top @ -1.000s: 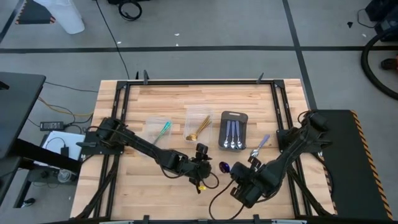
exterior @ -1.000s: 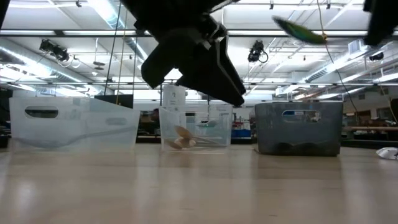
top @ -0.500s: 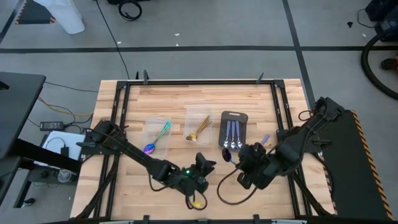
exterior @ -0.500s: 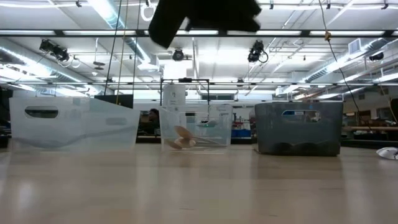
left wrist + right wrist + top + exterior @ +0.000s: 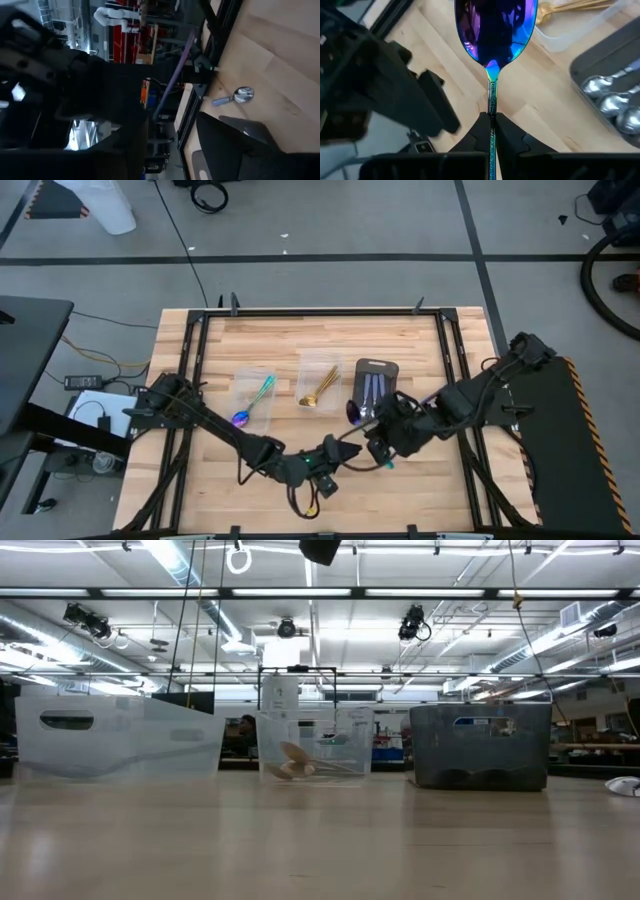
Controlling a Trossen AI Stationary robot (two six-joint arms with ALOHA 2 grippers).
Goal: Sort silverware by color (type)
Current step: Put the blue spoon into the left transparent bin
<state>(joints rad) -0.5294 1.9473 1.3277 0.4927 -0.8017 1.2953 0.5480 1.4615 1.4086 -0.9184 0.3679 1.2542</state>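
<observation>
Currently: right gripper clamped shut on iridescent purple-bowled, teal-handled spoon.
High view: held above table beside dark grey tray of silver spoons; gold spoons in middle clear plastic tub. Left wrist view: left gripper part open, holding nothing; lone silver spoon on wood.

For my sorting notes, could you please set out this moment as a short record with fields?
right gripper: fingers shut on the teal handle of the iridescent purple spoon, held above the table beside the dark grey tray
left gripper: open, empty, near the table's front
dark grey tray: three plain silver spoons
middle clear plastic tub: shiny gold spoons
left clear plastic tub: one iridescent spoon
</observation>
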